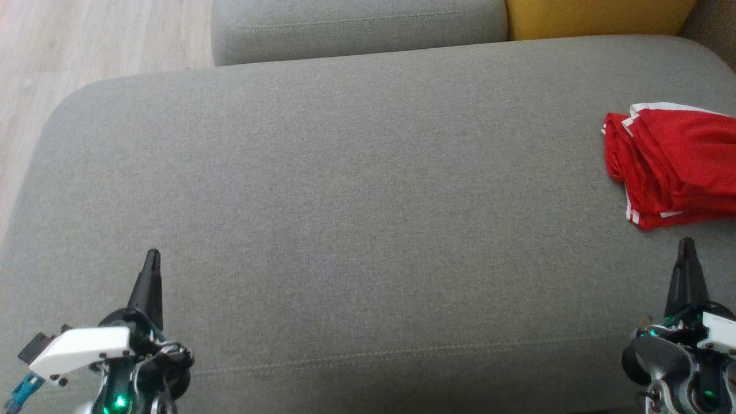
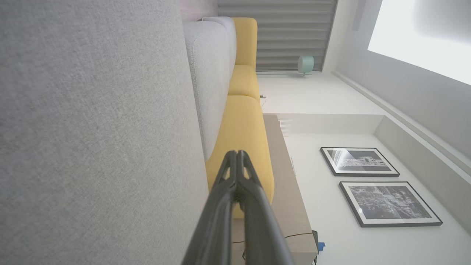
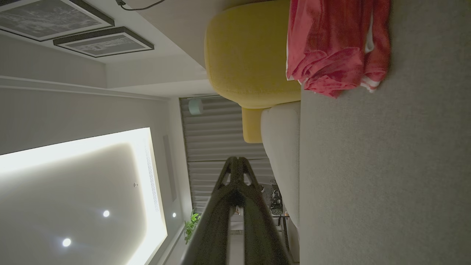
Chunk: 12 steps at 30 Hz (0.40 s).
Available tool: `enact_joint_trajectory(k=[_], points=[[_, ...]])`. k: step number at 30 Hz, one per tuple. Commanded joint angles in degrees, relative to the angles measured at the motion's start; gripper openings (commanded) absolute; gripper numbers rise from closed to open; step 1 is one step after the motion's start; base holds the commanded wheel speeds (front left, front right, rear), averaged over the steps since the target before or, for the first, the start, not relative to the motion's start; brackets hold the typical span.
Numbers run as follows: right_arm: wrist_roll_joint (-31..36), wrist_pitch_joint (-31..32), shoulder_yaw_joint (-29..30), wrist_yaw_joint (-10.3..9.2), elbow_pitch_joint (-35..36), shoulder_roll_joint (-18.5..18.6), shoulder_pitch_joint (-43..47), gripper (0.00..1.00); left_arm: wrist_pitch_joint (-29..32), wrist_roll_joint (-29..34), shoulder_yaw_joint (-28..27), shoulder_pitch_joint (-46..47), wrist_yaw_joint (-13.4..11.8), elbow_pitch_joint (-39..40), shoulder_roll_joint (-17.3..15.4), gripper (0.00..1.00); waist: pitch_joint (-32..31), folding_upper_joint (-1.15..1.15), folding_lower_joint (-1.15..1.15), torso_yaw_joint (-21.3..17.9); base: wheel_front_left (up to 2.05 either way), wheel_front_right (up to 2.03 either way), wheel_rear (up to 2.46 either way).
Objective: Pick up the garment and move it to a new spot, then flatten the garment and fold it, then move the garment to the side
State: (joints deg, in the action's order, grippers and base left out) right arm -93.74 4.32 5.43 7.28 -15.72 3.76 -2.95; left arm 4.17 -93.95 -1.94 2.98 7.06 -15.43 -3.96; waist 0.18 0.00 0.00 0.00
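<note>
Folded red garment [image 1: 673, 164] lies at the sofa seat's [image 1: 345, 201] right edge. Both grippers, left gripper [image 1: 152, 259] and right gripper [image 1: 685, 246], hover at the front edge, fingers together. To finish well, leave the fold undisturbed.

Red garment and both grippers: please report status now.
Left gripper shut, empty. Right gripper shut, empty. Red garment folded at right side of grey cushion. Nothing in the way.
</note>
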Motion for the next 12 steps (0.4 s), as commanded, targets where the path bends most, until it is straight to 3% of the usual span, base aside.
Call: enact_joint_trajectory(k=[1,12], points=[[-0.31,0.35,-1.17,0.21,1.83,0.74,-3.03,0.0,0.37,-0.24,-2.15,3.01,0.43,1.51,-0.67,0.0,0.01,0.0,0.0,0.0,0.0,0.0,0.0],[-0.07,0.58,-0.89,0.21,1.81,0.54,-3.05,0.0,0.6,0.01,-2.45,3.03,0.43,1.49,-0.46,0.0,0.01,0.0,0.0,0.0,0.0,0.0,0.0]])
